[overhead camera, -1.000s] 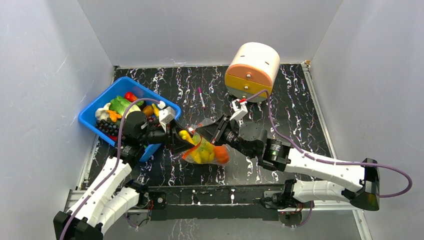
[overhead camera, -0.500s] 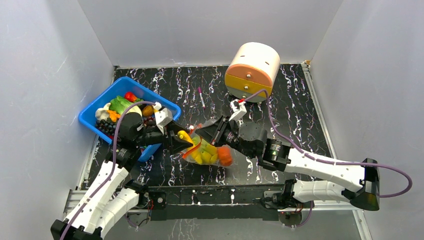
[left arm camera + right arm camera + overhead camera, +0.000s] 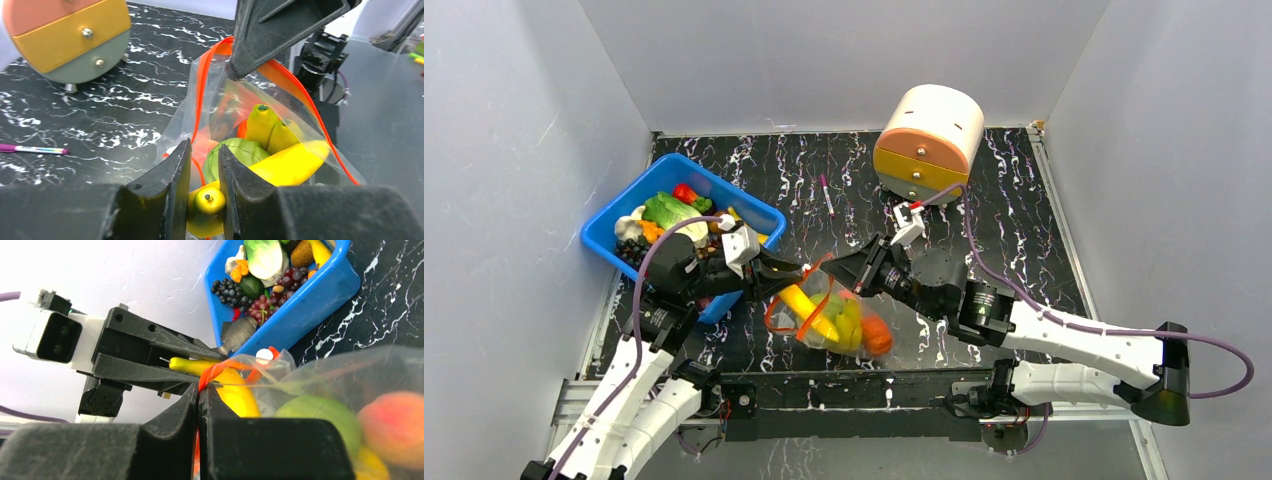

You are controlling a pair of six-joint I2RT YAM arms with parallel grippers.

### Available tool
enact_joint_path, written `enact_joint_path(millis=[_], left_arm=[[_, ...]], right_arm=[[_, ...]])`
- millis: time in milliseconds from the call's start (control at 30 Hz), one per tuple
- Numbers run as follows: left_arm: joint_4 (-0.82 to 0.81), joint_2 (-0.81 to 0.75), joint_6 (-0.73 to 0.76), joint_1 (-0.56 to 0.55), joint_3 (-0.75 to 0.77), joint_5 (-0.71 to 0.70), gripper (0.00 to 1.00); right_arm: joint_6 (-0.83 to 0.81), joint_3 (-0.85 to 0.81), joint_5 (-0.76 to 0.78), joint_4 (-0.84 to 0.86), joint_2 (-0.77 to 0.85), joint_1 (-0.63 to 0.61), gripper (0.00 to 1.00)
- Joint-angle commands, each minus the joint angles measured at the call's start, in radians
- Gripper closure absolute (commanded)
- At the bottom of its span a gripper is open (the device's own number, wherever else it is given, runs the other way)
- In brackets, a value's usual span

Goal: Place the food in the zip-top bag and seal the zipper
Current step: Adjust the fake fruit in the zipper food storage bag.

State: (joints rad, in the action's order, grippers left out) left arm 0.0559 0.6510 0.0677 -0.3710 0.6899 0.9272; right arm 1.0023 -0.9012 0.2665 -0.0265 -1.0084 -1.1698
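We see the right hand (image 3: 200, 390) clamped shut on the bag (image 3: 340, 370) at its orange zipper (image 3: 200, 90). Facing it, the left hand (image 3: 204, 146) pinches a banana (image 3: 235, 395) end in the bag mouth. The bag hangs between both hands, low over the tabletop (image 3: 774, 170).

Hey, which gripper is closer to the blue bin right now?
Left. The left gripper is just off the blue bin's near right corner. The right gripper is farther off, on the other side of the zip-top bag, pinching its mouth.
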Motion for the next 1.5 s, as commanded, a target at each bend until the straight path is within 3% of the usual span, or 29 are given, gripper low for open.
enact_joint_path(millis=[0, 200, 467, 1000, 1167, 1467], left_arm=[[-0.005, -0.038, 0.093, -0.005, 0.019, -0.037, 1.00], [-0.042, -0.088, 0.258, -0.005, 0.037, -0.112, 1.00], [-0.050, -0.027, 0.381, -0.006, 0.054, -0.159, 1.00], [-0.178, 0.008, 0.496, -0.006, -0.047, -0.278, 1.00], [-0.229, -0.009, 0.446, -0.006, -0.081, -0.273, 1.00], [-0.364, -0.063, 0.165, -0.006, -0.179, -0.164, 1.00]], right_arm=[[0.101, 0.026, 0.057, 0.107, 0.052, 0.001, 1.00], [0.134, 0.068, 0.050, 0.138, 0.051, 0.001, 1.00], [0.204, 0.049, 0.062, 0.168, 0.005, 0.001, 1.00], [0.339, 0.000, 0.120, 0.299, -0.111, 0.001, 1.00], [0.349, -0.015, 0.116, 0.333, -0.146, 0.001, 1.00], [0.340, -0.060, 0.162, 0.387, -0.201, 0.001, 1.00]])
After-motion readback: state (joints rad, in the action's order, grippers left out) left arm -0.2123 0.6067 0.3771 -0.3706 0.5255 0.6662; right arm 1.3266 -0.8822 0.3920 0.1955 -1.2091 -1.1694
